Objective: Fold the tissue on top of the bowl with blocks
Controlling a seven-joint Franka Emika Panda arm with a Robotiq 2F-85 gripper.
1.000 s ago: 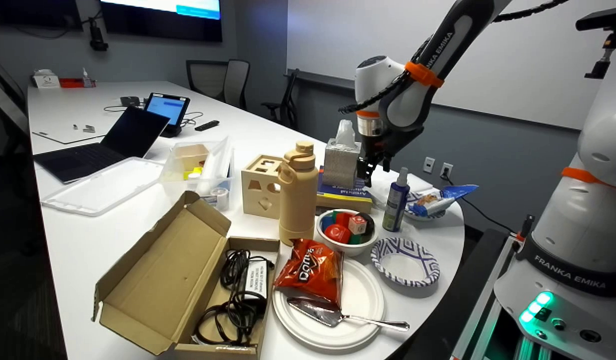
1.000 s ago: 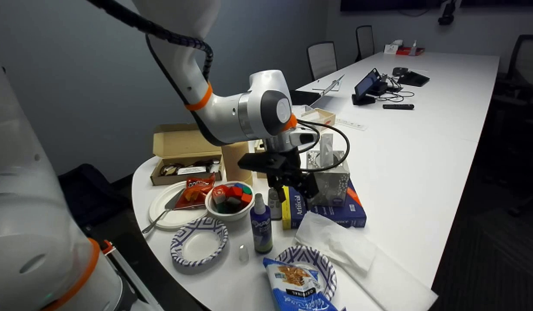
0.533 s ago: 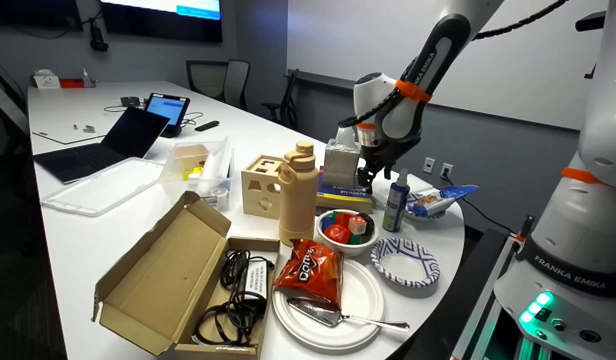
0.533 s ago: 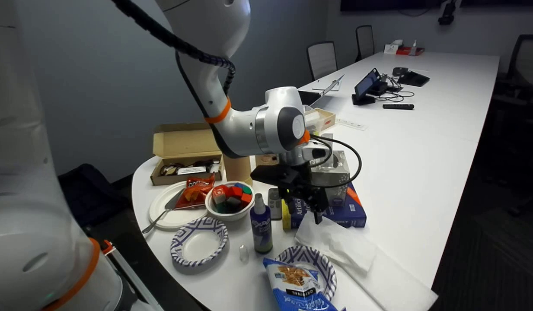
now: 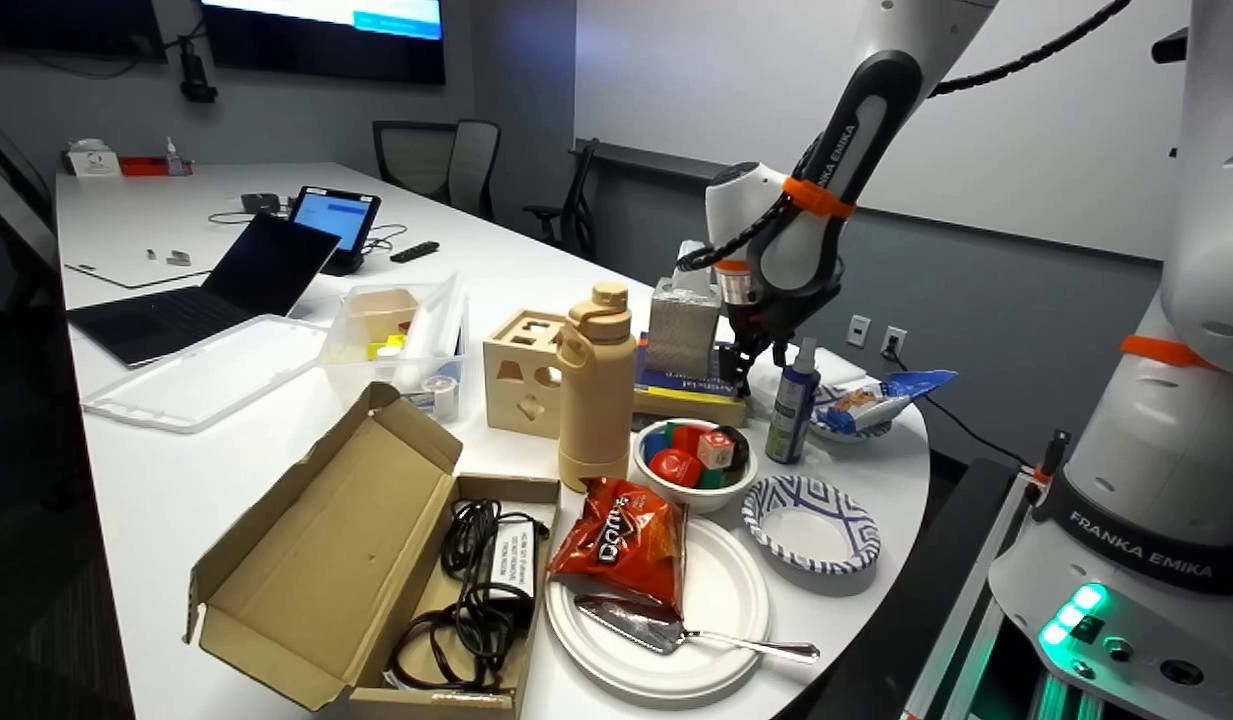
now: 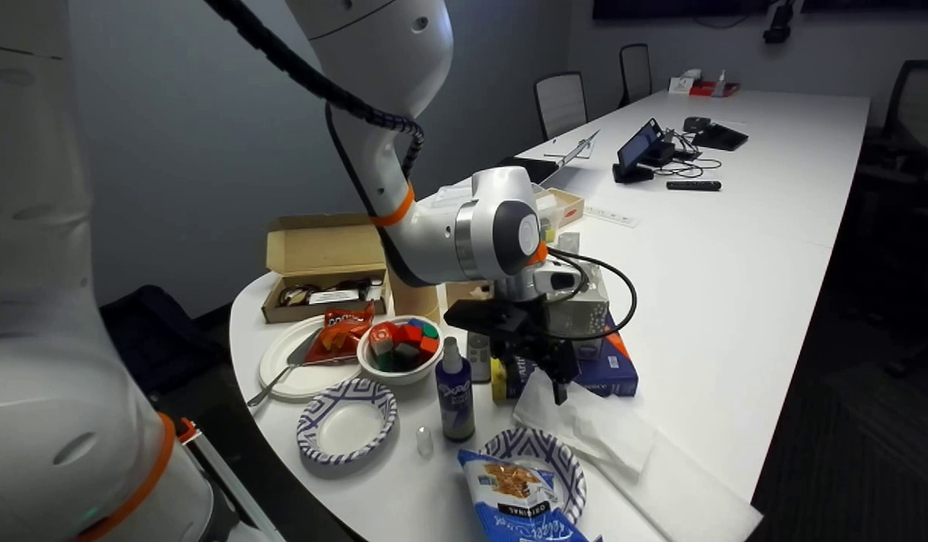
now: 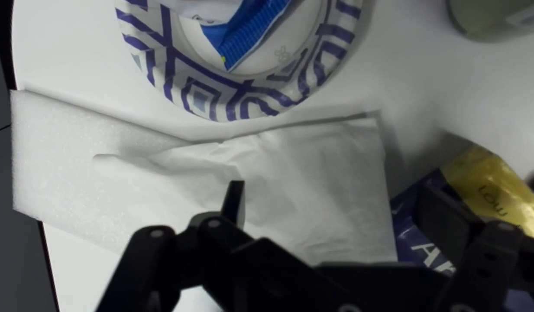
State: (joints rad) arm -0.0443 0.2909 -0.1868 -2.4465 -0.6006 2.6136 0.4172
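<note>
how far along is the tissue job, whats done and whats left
Done: the blocks sit in the bowl, seemingly nothing more.
In hand: the gripper stands open over the tissue, apparently not gripping it.
Left: the tissue lies away from the bowl, so picking up, carrying over and folding on top all seem to remain.

Wrinkled white tissue (image 7: 288, 186), apart from bowl (image 5: 688, 500) holding blocks (image 5: 715, 450).
</note>
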